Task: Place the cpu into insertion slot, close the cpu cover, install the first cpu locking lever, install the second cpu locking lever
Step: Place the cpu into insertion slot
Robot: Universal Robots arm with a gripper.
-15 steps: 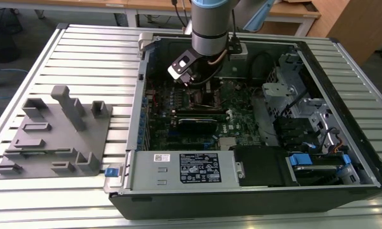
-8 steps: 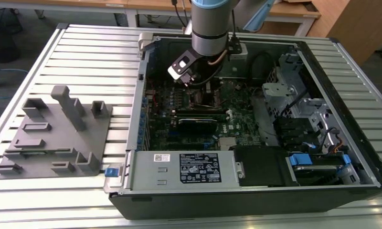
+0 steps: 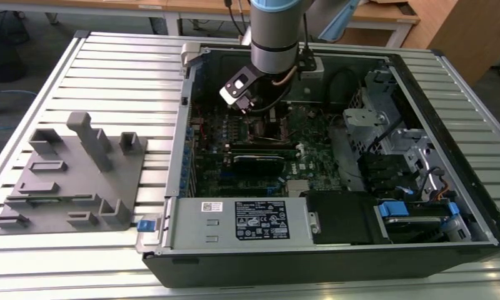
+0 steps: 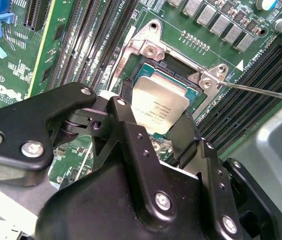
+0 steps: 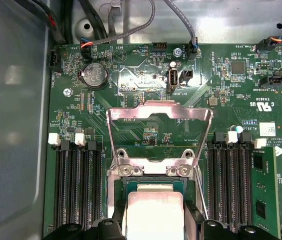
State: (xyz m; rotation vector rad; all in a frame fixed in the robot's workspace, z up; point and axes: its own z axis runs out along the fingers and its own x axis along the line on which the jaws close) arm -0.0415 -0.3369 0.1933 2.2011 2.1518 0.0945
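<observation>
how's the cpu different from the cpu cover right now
The cpu is a solid grey square; the cpu cover is an open frame with a window. The cpu lies flat at the socket, held by the gripper; the cpu cover is swung up open. Both are silvery metal.

The gripper [image 4: 158, 109] covers one edge of the cpu [image 4: 160, 102]; insertion slot [image 4: 153, 75] mostly hidden.

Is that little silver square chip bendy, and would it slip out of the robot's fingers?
Probably stiff: the cpu has a flat metal top with no sag. Likely light, since it is thin. Its smooth top looks slippery, so the fingers pinching its edges seem wise.
</observation>
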